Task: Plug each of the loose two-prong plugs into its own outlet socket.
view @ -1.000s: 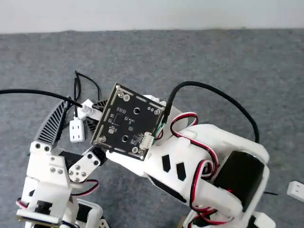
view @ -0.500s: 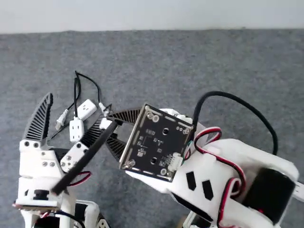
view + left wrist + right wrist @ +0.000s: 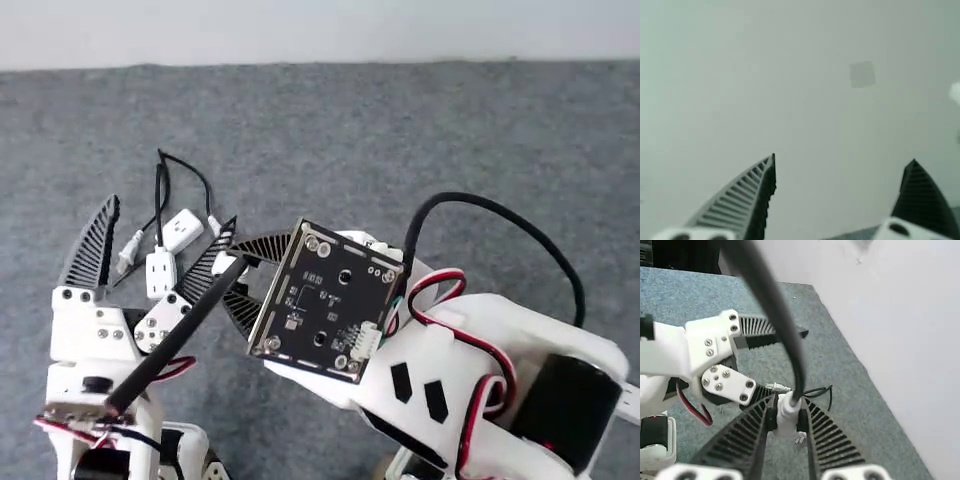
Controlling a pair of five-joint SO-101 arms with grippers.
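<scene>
My right arm [image 3: 470, 330] has drawn back from the outlet sockets [image 3: 160, 273]. Its jaws are clenched on a white two-prong plug [image 3: 785, 416], whose black cord [image 3: 170, 340] now lies across my left arm. The plug hangs near the sockets, unseated, so I judge insertion is still ahead. My left jaws stand wide apart, empty. Under me is a grey carpeted worktop [image 3: 450, 130], with a white wall [image 3: 320, 30] behind.

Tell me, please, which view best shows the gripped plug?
Right wrist view: the white plug sits clamped in the right gripper. The high view catches a sliver; the left wrist view faces wall.
</scene>
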